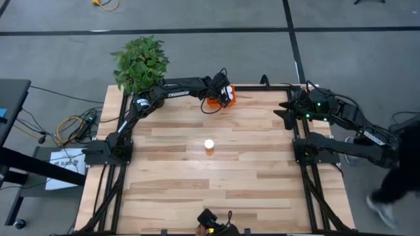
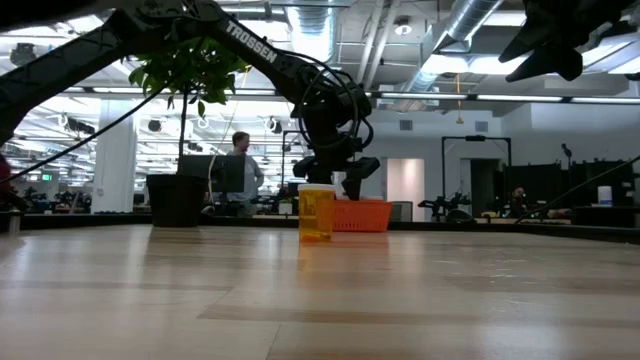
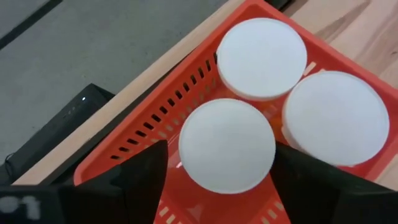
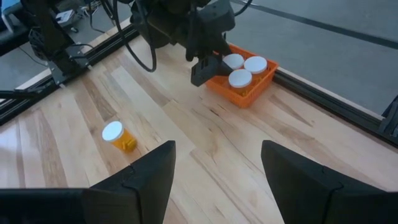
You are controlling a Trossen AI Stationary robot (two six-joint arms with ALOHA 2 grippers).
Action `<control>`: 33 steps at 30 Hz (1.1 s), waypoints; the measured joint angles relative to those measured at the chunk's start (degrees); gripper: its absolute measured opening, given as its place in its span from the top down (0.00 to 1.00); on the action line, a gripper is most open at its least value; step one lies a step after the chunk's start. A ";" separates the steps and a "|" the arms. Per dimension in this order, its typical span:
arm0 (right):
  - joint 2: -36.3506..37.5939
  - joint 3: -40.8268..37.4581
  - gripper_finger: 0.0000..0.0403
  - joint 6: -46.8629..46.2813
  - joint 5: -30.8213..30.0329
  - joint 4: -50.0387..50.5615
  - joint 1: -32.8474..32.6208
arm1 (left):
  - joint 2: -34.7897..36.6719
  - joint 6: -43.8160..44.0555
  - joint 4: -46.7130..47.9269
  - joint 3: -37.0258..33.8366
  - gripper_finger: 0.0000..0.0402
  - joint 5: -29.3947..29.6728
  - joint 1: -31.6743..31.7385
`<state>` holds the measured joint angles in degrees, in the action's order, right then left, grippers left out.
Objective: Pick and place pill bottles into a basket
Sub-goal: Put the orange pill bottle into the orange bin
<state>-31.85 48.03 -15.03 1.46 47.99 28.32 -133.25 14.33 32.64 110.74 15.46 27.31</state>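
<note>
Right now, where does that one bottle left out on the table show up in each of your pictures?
High view: the lone bottle stands mid-table, nearer the far edge.
Low view: the bottle is centre, just left of the basket behind it.
Left wrist view: not in it; only three caps in the basket.
Right wrist view: the bottle is at left on the wood.
Shared landmark: the orange basket, seen in all four.

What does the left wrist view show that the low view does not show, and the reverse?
Only the left wrist view shows three white caps standing inside the basket, with the left gripper open around the nearest one. Only the low view shows the fourth pill bottle alone on the table, a plant and a person behind. Both show the orange basket and the left gripper at it.
</note>
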 joint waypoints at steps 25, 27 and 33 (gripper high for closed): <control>0.01 0.00 0.42 0.00 0.01 0.00 0.00 | 0.00 -3.73 18.86 9.22 0.35 2.19 -2.71; 0.00 0.00 0.42 0.00 0.01 0.00 0.00 | 0.00 -4.81 22.99 10.95 0.35 3.28 -3.38; 0.01 0.00 0.42 0.16 0.01 0.00 0.00 | 0.09 -6.82 33.71 16.38 0.35 4.06 -5.63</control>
<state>-31.84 48.03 -14.87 1.48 47.98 28.32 -133.16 7.51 66.35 127.12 19.52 21.68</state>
